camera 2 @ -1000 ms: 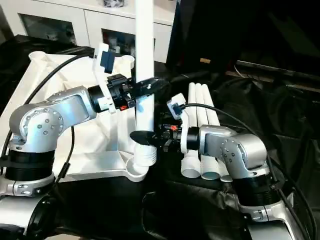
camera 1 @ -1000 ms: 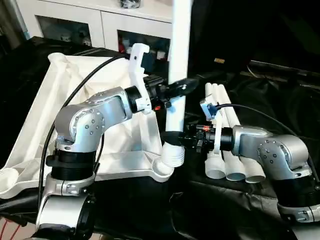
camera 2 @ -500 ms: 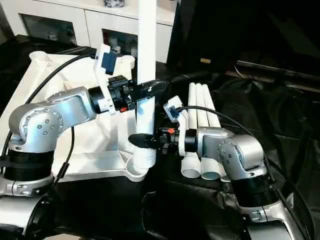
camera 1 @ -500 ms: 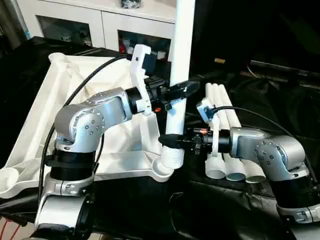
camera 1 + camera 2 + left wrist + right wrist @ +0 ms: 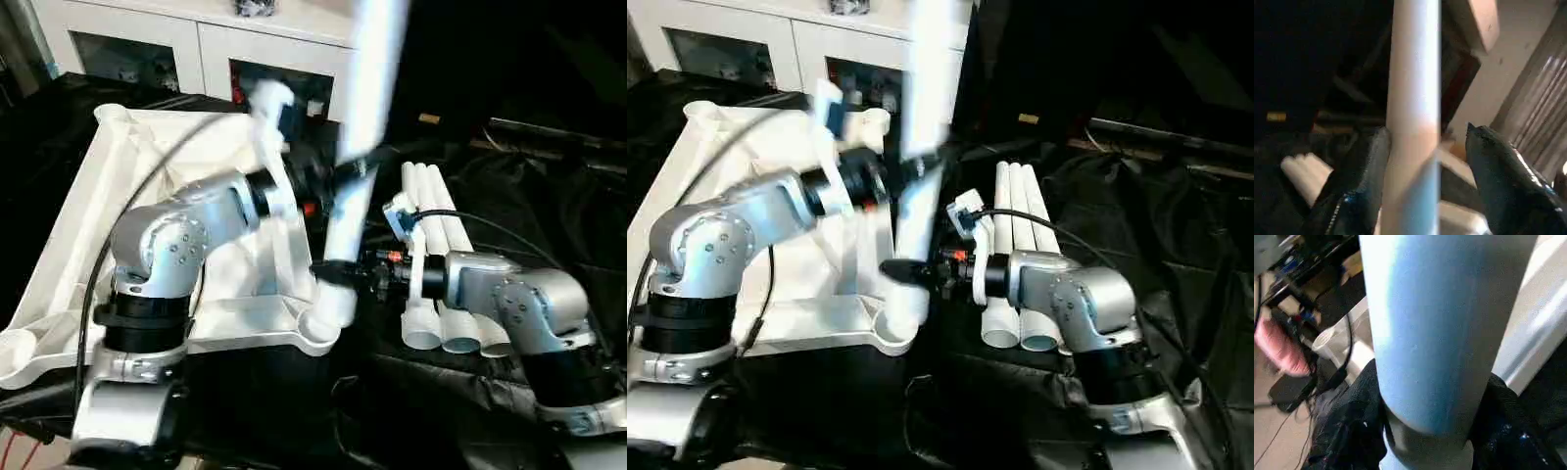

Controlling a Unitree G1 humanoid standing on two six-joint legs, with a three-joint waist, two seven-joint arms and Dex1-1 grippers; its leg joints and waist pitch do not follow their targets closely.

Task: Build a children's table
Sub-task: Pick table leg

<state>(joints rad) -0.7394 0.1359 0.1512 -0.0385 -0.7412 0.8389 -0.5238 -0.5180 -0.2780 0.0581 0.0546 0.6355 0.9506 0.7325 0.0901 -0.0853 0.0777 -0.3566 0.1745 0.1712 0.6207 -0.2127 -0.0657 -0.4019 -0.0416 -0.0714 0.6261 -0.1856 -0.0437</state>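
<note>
— What do the head views give you?

— The white tabletop (image 5: 118, 196) lies underside up on the black cloth, a round socket at its near corner (image 5: 318, 331). One white leg (image 5: 358, 127) is held over that socket, leaning a little toward the robot's right. Three more legs (image 5: 441, 245) lie side by side on the cloth just right of it. A white cabinet (image 5: 196, 44) stands behind.

— And the grippers there?

— The left gripper (image 5: 345, 174) meets the leg halfway up, blurred. The right gripper (image 5: 338, 272) is at the leg just above the socket.

— Left wrist view?

— The leg (image 5: 1413, 117) runs between the two black fingers (image 5: 1359, 181). One finger lies against it; the other (image 5: 1498, 171) stands apart from it with a gap — loose, not clamped.

— Right wrist view?

— The leg (image 5: 1440, 323) sits between the black fingers (image 5: 1352, 426), each one touching a side of the tube — the jaws are half spread and closed on it.
</note>
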